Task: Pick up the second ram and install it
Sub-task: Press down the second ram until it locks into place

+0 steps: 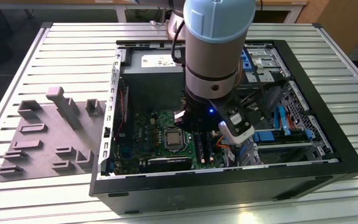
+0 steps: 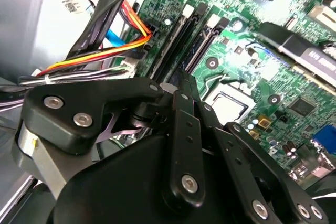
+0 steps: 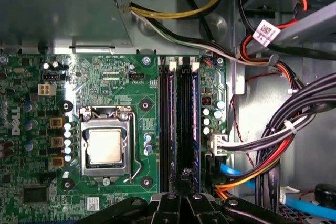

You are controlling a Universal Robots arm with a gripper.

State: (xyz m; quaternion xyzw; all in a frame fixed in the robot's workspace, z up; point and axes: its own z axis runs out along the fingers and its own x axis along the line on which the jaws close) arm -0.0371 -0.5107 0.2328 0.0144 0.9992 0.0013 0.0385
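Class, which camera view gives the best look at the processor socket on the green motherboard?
The first wrist view: the processor socket sits square-on and unobstructed. The second wrist view shows it tilted, partly behind the end effector. The exterior view shows it beside the arm.

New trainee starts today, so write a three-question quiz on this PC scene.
1. True or false: the gripper is inside the case.
2. In the first wrist view, the gripper is nearest to: A) the slots B) a fan C) a screwdriver
3. In the exterior view, on which side of the case does the tray lie?
Key: 1 true; 2 A; 3 the exterior view's left.
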